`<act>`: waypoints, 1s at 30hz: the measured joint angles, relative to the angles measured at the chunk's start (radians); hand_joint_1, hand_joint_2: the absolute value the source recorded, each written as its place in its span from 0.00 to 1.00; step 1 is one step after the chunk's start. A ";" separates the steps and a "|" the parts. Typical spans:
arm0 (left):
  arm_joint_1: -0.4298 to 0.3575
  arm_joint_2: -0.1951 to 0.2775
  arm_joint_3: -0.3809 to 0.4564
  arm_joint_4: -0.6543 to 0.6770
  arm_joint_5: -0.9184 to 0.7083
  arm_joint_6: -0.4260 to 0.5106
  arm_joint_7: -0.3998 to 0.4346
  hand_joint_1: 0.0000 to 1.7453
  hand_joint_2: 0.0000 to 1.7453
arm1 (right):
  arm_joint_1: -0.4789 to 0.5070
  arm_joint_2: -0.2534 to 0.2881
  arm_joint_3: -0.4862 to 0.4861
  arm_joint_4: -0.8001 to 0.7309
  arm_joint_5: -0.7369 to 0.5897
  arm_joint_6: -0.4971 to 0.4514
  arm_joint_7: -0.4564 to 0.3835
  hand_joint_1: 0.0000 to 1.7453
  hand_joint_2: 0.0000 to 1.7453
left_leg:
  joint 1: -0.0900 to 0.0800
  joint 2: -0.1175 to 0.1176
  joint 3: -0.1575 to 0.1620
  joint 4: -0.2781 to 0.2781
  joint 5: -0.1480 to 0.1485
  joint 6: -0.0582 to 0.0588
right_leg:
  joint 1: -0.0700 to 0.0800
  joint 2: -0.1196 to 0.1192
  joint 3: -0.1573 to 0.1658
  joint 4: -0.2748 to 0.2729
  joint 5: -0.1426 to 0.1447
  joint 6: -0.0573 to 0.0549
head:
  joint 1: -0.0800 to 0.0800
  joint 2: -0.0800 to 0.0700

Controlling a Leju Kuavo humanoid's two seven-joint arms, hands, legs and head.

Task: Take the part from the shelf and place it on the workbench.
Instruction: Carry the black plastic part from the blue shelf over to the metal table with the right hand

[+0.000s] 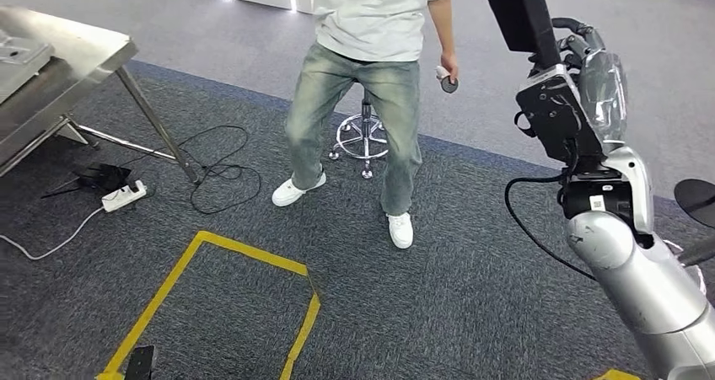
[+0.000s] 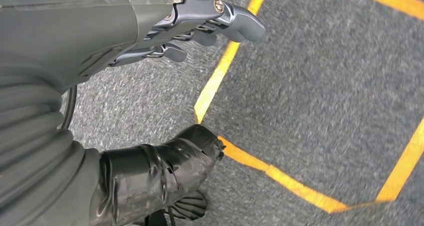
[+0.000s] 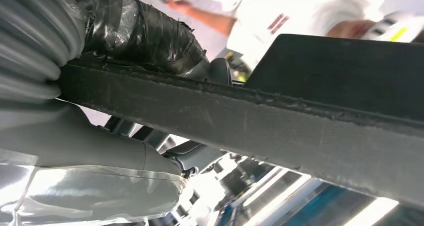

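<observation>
In the right wrist view the taped thumb point(image 3: 145, 33) lies over one face of a long black part point(image 3: 240, 121), and the darker fingers point(image 3: 192, 156) come up against the opposite face, so the right hand point(image 3: 125, 100) grips the part across its thickness. In the head view the same right hand point(image 1: 582, 85) stands high at the right edge of the frame, and the part point(image 1: 523, 13) goes up from it and leaves the frame at the top.

The part looks like a flat black bar or panel, stiff, with a rough edge and matte faces. It is probably not heavy and not fragile, and the surface should not slip much. But it is long and the hand holds it near one end, so the free end may swing. A hold nearer the middle would be steadier.

The left hand point(image 2: 165, 30) hangs over the grey carpet point(image 2: 325, 75). Its fingers point(image 2: 240, 23) are slightly bent and apart, with nothing between them. Yellow tape lines point(image 2: 220, 70) cross the carpet under it.

Farther out, in the upper left of the head view, a steel workbench point(image 1: 76, 56) stands well apart from the part. A person point(image 1: 371, 85) stands in the upper middle, between the bench and the raised arm, so the carrying path probably needs care.
</observation>
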 joint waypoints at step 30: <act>-0.001 -0.002 -0.018 0.003 -0.008 0.001 0.010 0.00 1.00 | 0.003 -0.006 -0.003 -0.013 0.006 0.023 0.008 1.00 1.00 | 0.008 0.004 -0.011 0.005 0.000 -0.008 | -0.005 -0.007 -0.015 0.040 -0.025 0.012 | -0.005 0.000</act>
